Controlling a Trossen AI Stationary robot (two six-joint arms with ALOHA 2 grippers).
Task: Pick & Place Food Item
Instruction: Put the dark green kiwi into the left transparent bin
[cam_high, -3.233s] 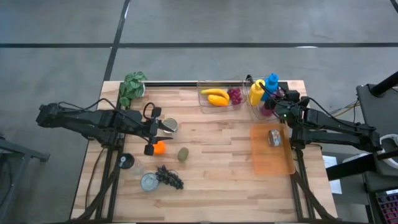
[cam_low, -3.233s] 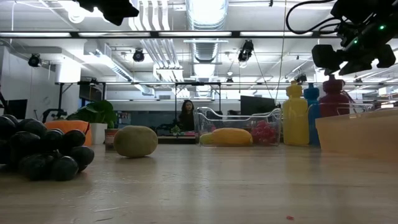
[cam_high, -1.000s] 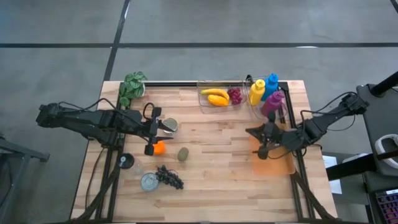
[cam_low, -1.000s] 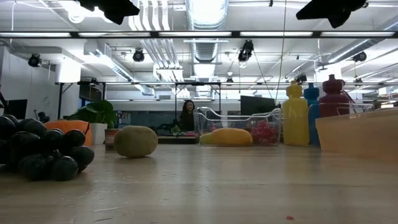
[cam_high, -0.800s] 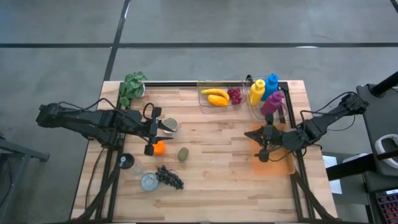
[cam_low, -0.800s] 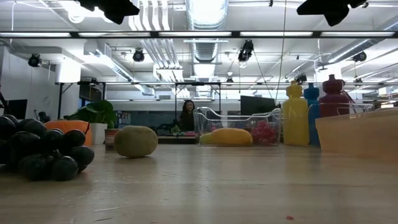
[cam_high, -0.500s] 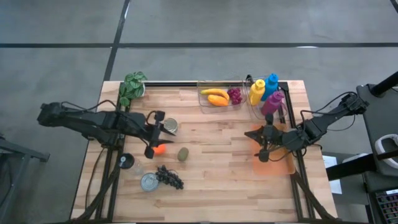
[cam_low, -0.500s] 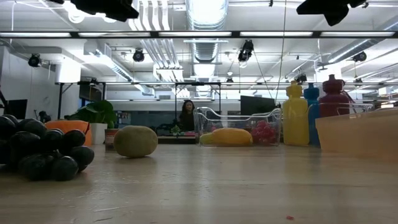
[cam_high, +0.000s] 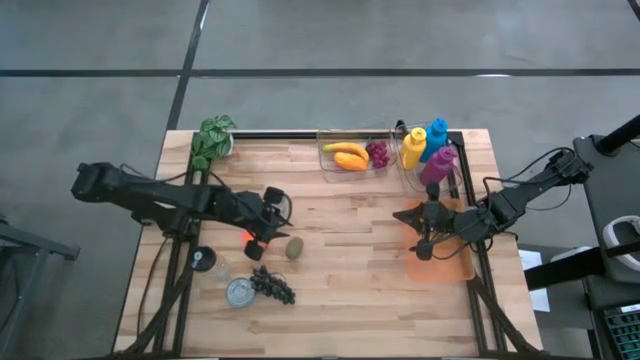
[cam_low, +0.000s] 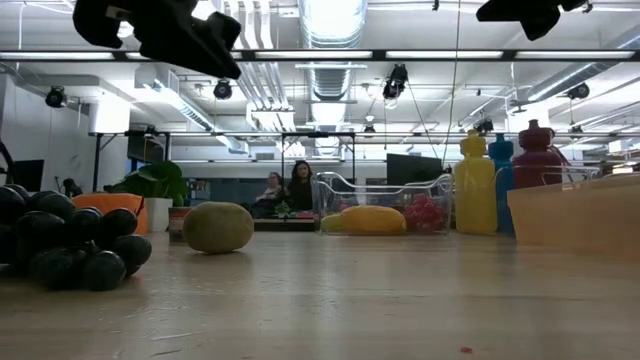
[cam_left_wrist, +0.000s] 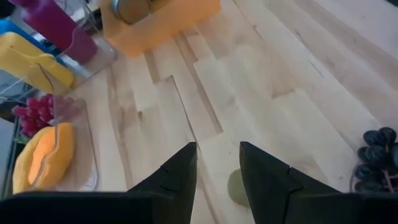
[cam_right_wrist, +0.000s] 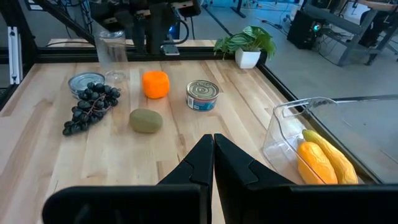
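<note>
Kiwi (cam_high: 294, 247) sits untouched; left end effector (cam_high: 271, 222), fingers parted, is moving toward it; right end effector (cam_high: 422, 230) waits pinched shut.

The right gripper (cam_right_wrist: 213, 149) has its fingers pressed together above the table (cam_right_wrist: 37, 155). Beyond lie a kiwi (cam_right_wrist: 146, 120), grapes (cam_right_wrist: 88, 107), an orange (cam_right_wrist: 155, 84) and a can (cam_right_wrist: 203, 94).
</note>
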